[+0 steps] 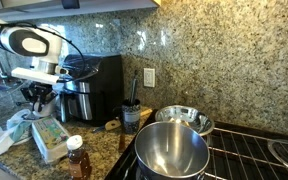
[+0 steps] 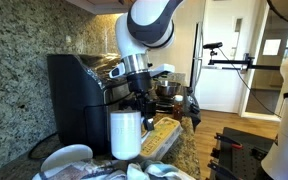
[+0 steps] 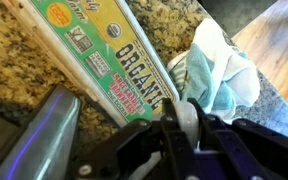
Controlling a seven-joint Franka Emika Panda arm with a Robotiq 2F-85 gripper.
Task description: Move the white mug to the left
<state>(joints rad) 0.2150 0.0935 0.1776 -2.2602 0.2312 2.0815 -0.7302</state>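
Observation:
The white mug (image 2: 125,136) is upright in front of the black air fryer (image 2: 76,98). My gripper (image 2: 141,104) is beside the mug and is shut on its handle. In the wrist view my gripper (image 3: 187,126) has both fingers pressed on the white mug's handle. In an exterior view my gripper (image 1: 38,97) hangs at the left, beside the air fryer, and the mug is partly hidden behind it. I cannot tell whether the mug rests on the counter or is lifted off it.
A green "organic" box (image 1: 49,140) (image 3: 104,50) and a teal-and-white cloth (image 3: 220,68) lie below the gripper. A honey bottle (image 1: 77,160), a dark utensil cup (image 1: 131,117) and two steel bowls (image 1: 170,150) (image 1: 185,119) stand to the right. The granite wall lies behind.

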